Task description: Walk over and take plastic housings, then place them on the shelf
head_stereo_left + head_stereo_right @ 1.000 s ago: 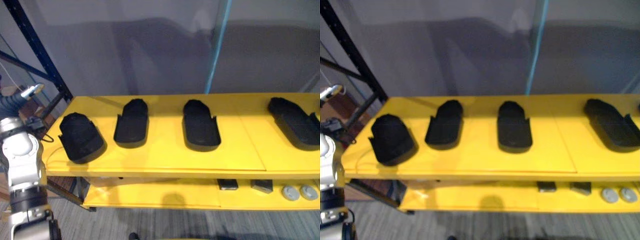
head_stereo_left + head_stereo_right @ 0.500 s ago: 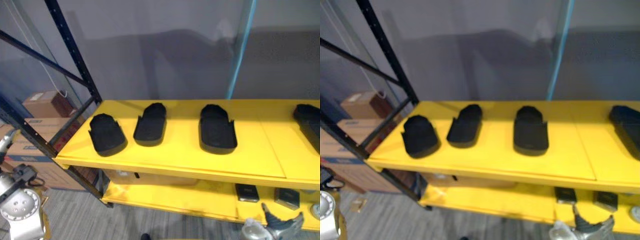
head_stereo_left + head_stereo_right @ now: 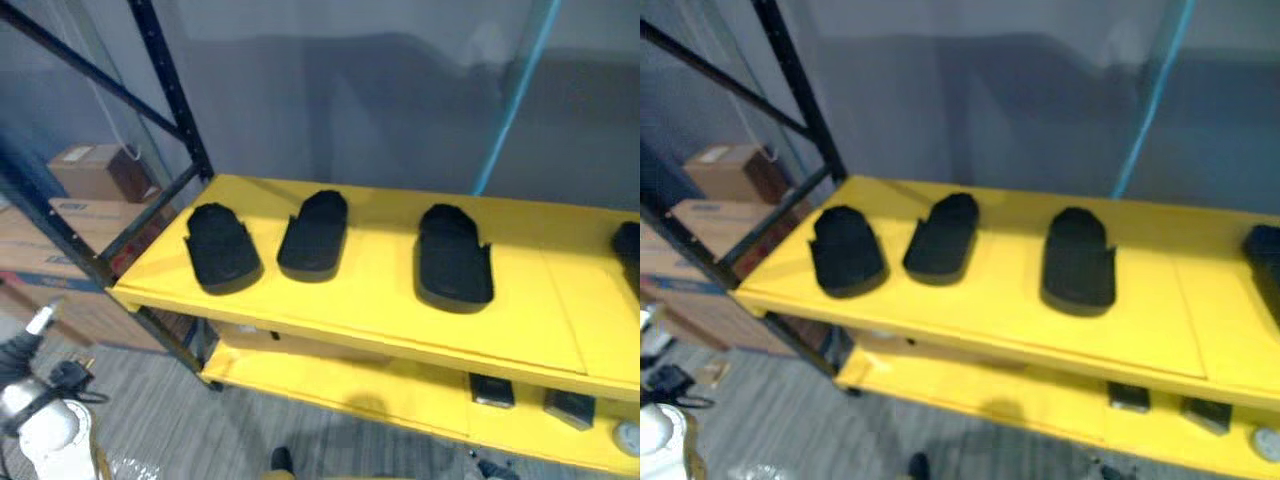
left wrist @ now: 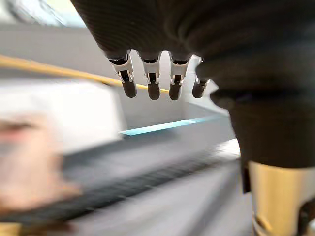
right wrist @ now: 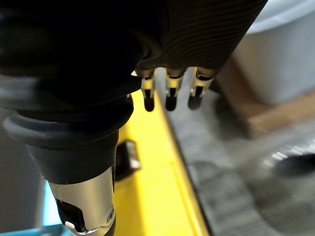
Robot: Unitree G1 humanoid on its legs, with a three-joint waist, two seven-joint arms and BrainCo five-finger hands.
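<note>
Housings [image 3: 318, 236] abreast on shelf [image 3: 370, 292]; boxes [image 3: 95, 170] seemingly left.

The yellow shelf [image 3: 380, 320] carries four black plastic housings [image 3: 314, 235] in a row, set apart: one nearest the black post [image 3: 170, 90], the last farthest from it.

No print can be read; the blue marks on the cardboard boxes [image 3: 710, 216] are too blurred.
</note>
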